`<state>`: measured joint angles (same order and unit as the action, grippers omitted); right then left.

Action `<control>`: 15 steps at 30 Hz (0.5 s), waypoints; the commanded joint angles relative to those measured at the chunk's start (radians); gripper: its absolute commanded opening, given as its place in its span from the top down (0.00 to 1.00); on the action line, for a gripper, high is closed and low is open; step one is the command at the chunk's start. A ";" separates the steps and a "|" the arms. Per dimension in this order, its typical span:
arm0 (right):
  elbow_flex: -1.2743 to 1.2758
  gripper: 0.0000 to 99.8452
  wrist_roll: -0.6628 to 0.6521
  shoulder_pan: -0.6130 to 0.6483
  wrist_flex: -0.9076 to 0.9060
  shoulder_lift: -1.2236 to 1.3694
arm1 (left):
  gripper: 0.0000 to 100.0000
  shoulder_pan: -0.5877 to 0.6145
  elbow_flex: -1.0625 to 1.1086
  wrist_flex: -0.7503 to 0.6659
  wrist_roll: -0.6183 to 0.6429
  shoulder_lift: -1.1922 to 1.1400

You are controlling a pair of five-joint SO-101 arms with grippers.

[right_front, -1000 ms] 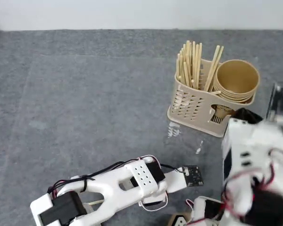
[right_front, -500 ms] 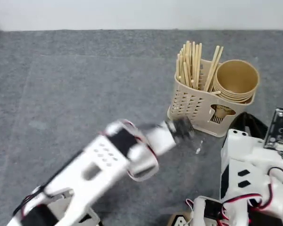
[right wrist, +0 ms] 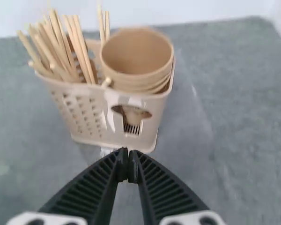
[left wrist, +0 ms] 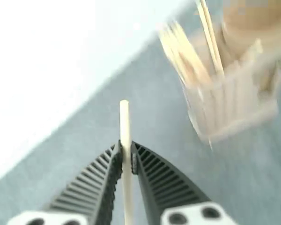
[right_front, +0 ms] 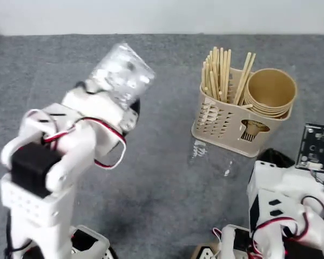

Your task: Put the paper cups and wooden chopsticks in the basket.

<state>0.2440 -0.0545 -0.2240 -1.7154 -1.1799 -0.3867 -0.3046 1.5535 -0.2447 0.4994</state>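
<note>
Since left arm rose off table w/ left end effector clamped on wooden chopstick, basket drop nxt; right end effector together, empty.

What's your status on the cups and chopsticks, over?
Left tool shut on one chopstick, held apart from the basket. Right tool shut, empty, facing basket. Paper cups stacked in basket beside the other chopsticks.

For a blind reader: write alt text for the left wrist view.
The black ridged left gripper is shut on one pale wooden chopstick that sticks out past its tips. Beyond, blurred, a beige slotted plastic basket of chopsticks and tan paper cups stands on grey matting.
</note>
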 commanded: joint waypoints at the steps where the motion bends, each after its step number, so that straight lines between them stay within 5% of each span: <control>1: 0.026 0.99 0.000 0.024 -0.031 -0.005 | 0.99 0.009 -0.077 -0.138 0.092 0.037; 10: 0.330 0.99 0.068 0.156 0.044 -0.228 | 0.99 -0.002 -0.074 -0.543 0.293 0.029; 15: 0.539 0.99 0.106 0.251 0.116 -0.401 | 0.99 -0.107 -0.076 -0.727 0.358 -0.008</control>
<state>0.6997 0.0315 -0.0215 -1.6433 -1.5037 -0.4358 -0.3475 0.9306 0.0775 0.5132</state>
